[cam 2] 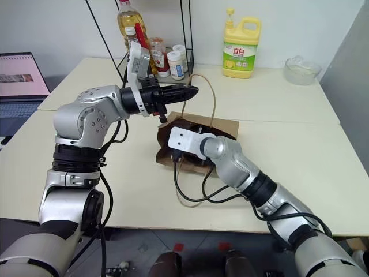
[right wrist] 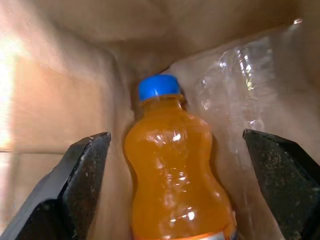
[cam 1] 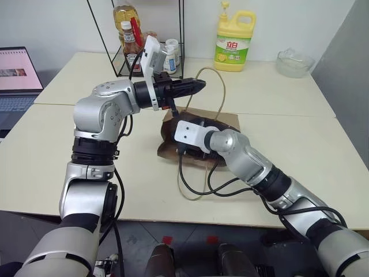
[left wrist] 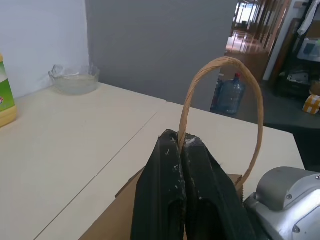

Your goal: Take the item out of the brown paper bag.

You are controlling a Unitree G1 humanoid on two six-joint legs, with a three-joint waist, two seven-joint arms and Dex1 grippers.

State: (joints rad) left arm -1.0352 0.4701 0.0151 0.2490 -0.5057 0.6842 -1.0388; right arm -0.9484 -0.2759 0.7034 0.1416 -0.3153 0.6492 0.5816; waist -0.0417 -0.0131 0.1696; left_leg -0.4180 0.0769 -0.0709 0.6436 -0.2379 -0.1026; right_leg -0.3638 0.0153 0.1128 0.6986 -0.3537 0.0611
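Note:
The brown paper bag [cam 1: 229, 122] lies on the table with its mouth towards me. My left gripper [left wrist: 179, 140] is shut on one thin tan looped handle [left wrist: 225, 60] and holds it up above the bag. My right gripper [right wrist: 175, 140] is inside the bag and open, one finger on each side of the item [right wrist: 170, 185], a small bottle of orange drink with a blue cap [right wrist: 158, 86]. The fingers stand apart from the bottle. Crumpled clear plastic [right wrist: 240, 85] lies beside it. In the head views the bag hides the bottle, and my right wrist [cam 1: 193, 134] sits at the bag's mouth.
A yellow detergent jug [cam 1: 234, 43] and a glass bowl [cam 1: 294, 62] stand at the table's back. A wire rack [cam 1: 135, 46] with bottles is at the back left, and a laptop [cam 1: 17, 78] sits at the far left. A black cable [cam 1: 196, 184] loops near the table's [cam 1: 311, 150] front edge.

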